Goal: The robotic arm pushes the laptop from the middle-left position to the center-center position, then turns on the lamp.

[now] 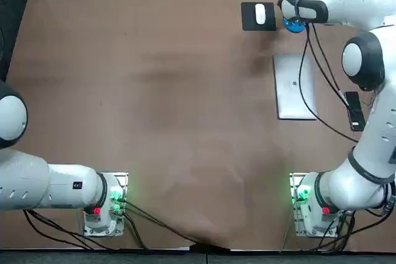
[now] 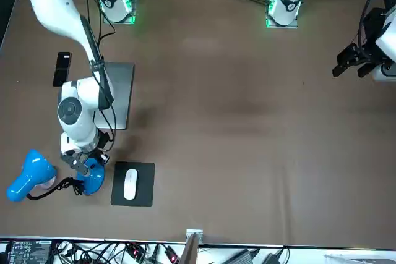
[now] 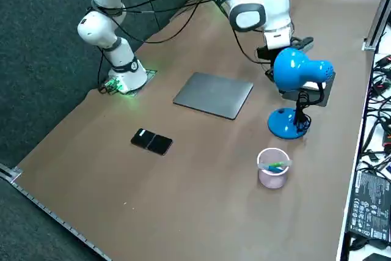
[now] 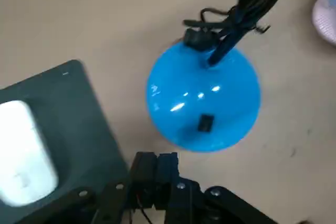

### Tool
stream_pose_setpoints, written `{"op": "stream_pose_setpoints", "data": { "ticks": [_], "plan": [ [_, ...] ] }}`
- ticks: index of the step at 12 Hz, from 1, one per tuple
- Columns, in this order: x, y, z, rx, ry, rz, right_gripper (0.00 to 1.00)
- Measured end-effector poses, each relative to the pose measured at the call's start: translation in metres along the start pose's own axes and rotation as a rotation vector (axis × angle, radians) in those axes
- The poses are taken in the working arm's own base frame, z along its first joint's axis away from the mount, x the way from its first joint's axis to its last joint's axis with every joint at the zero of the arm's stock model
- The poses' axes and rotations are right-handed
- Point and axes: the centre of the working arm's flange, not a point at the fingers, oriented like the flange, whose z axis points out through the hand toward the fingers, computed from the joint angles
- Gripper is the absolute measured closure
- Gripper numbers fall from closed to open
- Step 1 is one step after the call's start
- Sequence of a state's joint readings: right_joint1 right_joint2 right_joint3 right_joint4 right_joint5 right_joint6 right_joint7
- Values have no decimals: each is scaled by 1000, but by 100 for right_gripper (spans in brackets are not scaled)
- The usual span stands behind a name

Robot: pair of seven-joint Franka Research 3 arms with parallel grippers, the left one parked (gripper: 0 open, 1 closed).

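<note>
Black pincer [image 4: 156, 162] by blue lamp [image 4: 203, 98]; grey laptop [image 1: 295, 86] (white mouse [image 1: 260, 13]).

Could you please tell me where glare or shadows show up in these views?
Right wrist view: white highlights glint on the lamp base, just beyond the shut right end effector. Top view: a soft shadow darkens the table beside the laptop. Front view: green light glows at the right arm's base.

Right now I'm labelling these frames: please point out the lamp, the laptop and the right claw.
lamp [image 3: 297, 68]: right side view, on its blue shade.
laptop [image 3: 214, 95]: right side view, middle of its closed lid.
right claw [image 4: 157, 157]: right wrist view, between its shut fingertips, by the lamp's base.
</note>
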State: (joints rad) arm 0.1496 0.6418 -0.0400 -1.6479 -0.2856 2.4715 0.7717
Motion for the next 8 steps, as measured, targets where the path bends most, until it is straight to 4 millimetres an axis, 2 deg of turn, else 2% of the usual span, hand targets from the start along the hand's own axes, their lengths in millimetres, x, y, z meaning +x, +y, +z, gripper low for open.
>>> {"op": "stream_pose_setpoints", "data": {
  "ticks": [3,8],
  "plan": [
    [9,18,14,-23,1,6,98],
    [13,23,27,-25,0,13,98]
  ]
}}
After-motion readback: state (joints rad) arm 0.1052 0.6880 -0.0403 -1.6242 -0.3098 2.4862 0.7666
